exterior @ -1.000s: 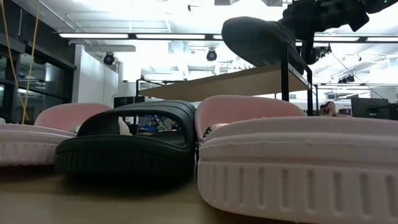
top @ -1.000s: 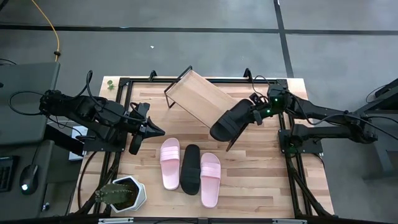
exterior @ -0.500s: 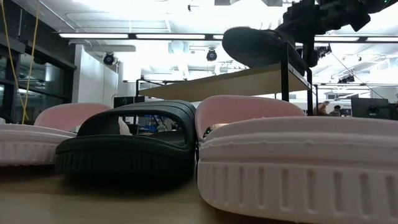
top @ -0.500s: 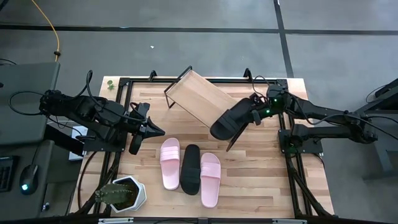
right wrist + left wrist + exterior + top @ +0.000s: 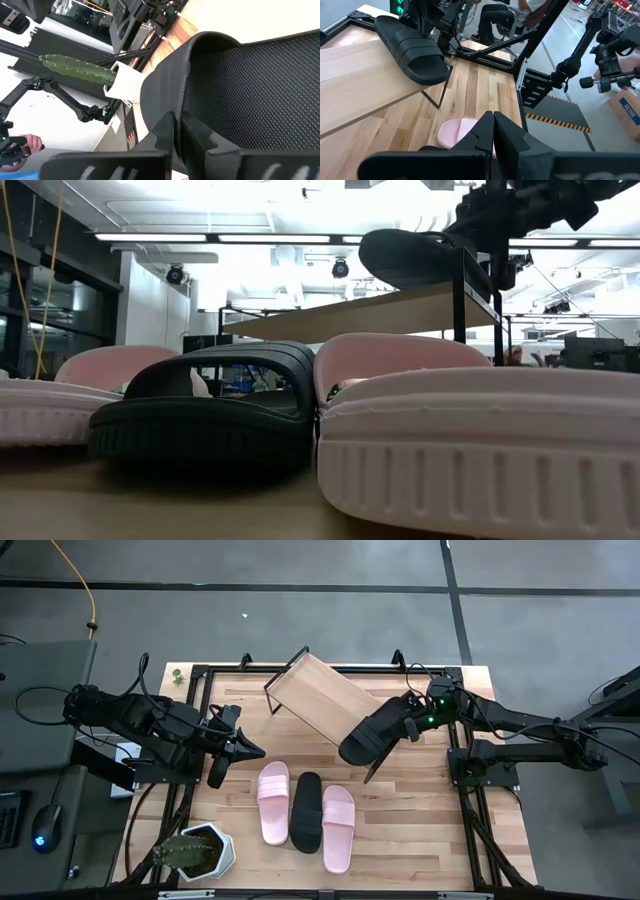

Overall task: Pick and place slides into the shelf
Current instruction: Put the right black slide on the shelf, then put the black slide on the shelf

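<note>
My right gripper (image 5: 408, 726) is shut on a black slide (image 5: 372, 734) at the right end of the shelf (image 5: 318, 698), a slanted light wood board on a black wire frame. The slide's toe juts past the board's edge (image 5: 427, 70). I cannot tell whether its sole touches the board. Two pale pink slides (image 5: 273, 802) (image 5: 338, 828) and a second black slide (image 5: 307, 811) lie sole down, side by side, on the table's near middle. My left gripper (image 5: 250, 750) is shut and hovers left of them, touching nothing. My right gripper holds the black slide by its strap, the edge pinched between the two fingers (image 5: 192, 131). The fingers come from the table's right, slanting down. The slide reaches away from them toward the table's left, near level, over the shelf's right end.
A cactus in a white pot (image 5: 195, 852) stands at the table's near left corner. Black frame rails (image 5: 195, 720) run along the table's edges. People stand in the room beyond the table (image 5: 500, 15). Bare wood lies right of the three slides.
My right gripper has come down a little toward the shelf. The black slide has dropped with it, and its raised toe has tipped down to lie nearly level just above the board.
</note>
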{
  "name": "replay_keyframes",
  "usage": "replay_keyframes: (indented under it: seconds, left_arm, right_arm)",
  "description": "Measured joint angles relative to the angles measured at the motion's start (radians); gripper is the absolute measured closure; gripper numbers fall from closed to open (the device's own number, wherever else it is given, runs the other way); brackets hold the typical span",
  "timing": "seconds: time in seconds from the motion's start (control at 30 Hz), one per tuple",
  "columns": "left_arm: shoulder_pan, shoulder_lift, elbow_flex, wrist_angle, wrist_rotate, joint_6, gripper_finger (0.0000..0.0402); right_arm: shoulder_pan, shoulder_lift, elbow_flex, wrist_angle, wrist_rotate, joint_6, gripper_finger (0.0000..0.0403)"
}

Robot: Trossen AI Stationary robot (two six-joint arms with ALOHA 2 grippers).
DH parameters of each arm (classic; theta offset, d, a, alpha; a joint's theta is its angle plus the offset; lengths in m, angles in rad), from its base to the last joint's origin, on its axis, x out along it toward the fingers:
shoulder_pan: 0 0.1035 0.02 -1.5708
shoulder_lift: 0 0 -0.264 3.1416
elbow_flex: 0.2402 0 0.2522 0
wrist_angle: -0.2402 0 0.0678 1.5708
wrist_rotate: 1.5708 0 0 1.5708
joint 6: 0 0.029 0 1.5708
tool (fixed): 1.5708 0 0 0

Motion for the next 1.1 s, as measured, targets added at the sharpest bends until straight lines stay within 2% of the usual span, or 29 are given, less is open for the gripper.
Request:
replay_keyframes:
  seconds: [0.37, 0.53, 0.77, 0.97, 1.1]
  left_arm:
    - [0.0, 0.0, 0.0, 0.0, 0.0, 0.0, 0.0401]
    - [0.0, 0.0, 0.0, 0.0, 0.0, 0.0, 0.0401]
    - [0.0, 0.0, 0.0, -0.001, 0.0, 0.001, 0.0401]
    - [0.0, 0.0, 0.0, -0.001, 0.0, 0.002, 0.0401]
    - [0.0, 0.0, 0.0, -0.003, 0.0, 0.002, 0.0401]
  right_arm:
    - [0.0, 0.0, 0.0, -0.035, 0.015, 0.003, 0.0305]
    - [0.0, 0.0, -0.001, -0.035, 0.014, 0.003, 0.028]
    - [-0.006, 0.002, 0.03, -0.057, 0.021, -0.038, 0.0259]
    - [-0.055, 0.002, 0.128, -0.234, 0.107, -0.131, 0.0256]
    - [-0.068, 0.002, 0.188, -0.245, 0.132, -0.139, 0.0256]
